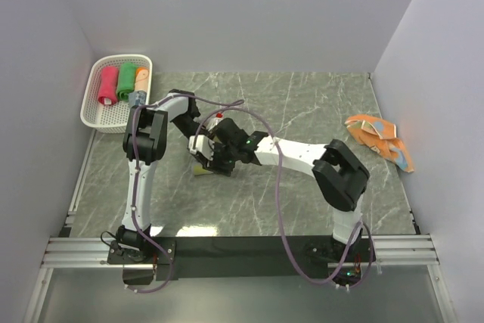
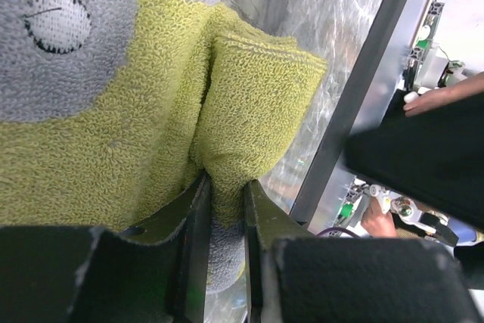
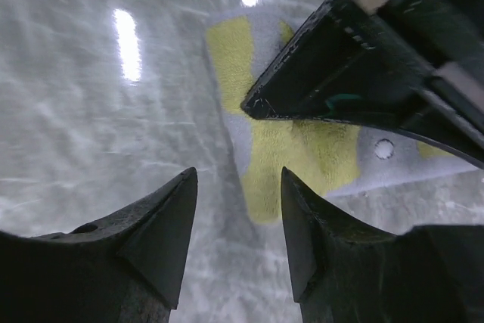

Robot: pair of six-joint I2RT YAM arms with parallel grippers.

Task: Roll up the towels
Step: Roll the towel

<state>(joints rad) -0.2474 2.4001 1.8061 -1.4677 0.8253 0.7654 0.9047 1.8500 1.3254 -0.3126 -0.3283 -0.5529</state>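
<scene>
A yellow and grey towel (image 2: 249,96) lies on the marble table, mid-left in the top view (image 1: 201,171). My left gripper (image 2: 225,187) is shut on a raised fold of it, with the yellow cloth pinched between both fingers. My right gripper (image 3: 236,187) hovers open just above the table beside the same towel (image 3: 302,156), nothing between its fingers. The left gripper's dark body (image 3: 355,58) crosses the right wrist view over the towel. An orange towel with light-blue marks (image 1: 382,141) lies crumpled at the far right.
A white perforated basket (image 1: 92,115) at the back left holds rolled towels: pink-red (image 1: 108,85), green (image 1: 126,81), orange (image 1: 142,77) and grey-blue (image 1: 136,98). White walls close in the table on three sides. A purple cable (image 1: 276,179) loops over the right arm.
</scene>
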